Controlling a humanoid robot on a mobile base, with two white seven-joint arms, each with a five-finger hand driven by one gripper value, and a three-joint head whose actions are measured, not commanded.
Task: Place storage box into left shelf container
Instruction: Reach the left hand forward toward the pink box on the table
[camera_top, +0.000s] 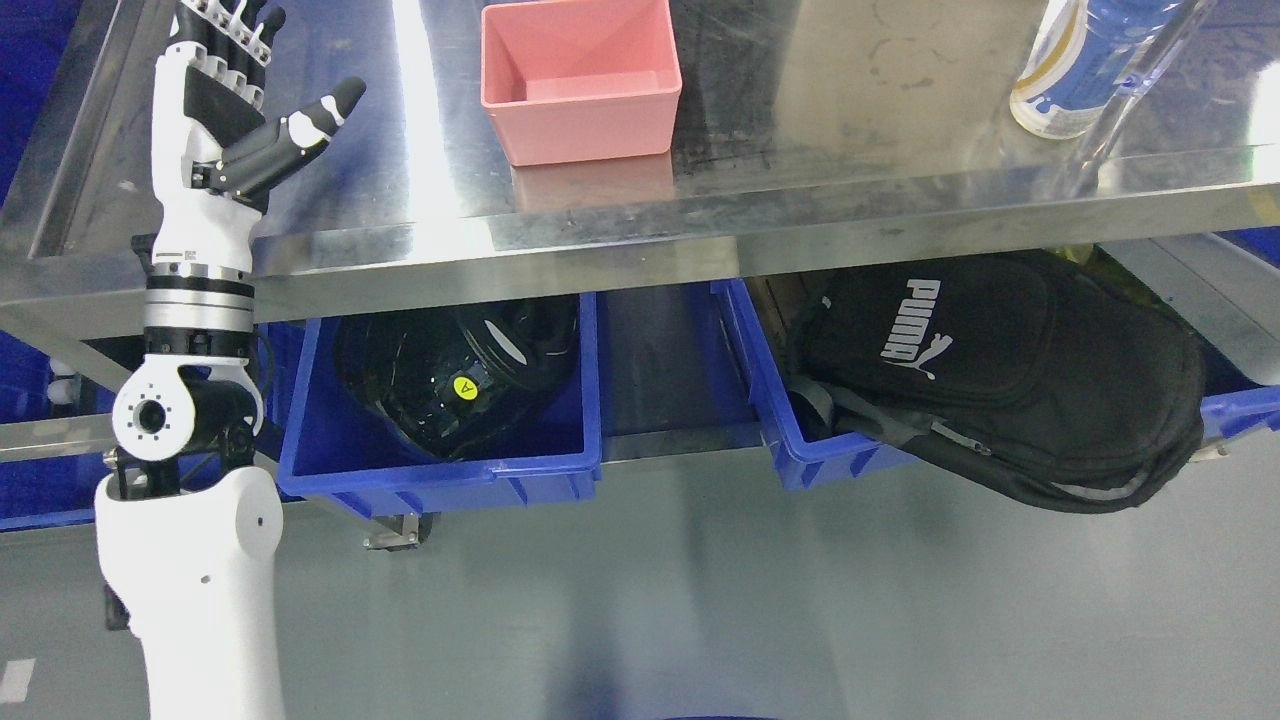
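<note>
A pink open storage box (580, 80) stands on the steel table top (850, 190), near its front edge. My left hand (235, 95) is raised upright at the table's left end, fingers spread and empty, well left of the box. Below the table, a blue shelf container (440, 475) on the left holds a black object with a yellow sticker (462, 387). The right arm does not show.
A second blue container (790, 450) on the right holds a black Puma backpack (1000, 380) that hangs over its edge. A plastic bottle (1075, 70) stands at the table's front right. Grey floor lies in front.
</note>
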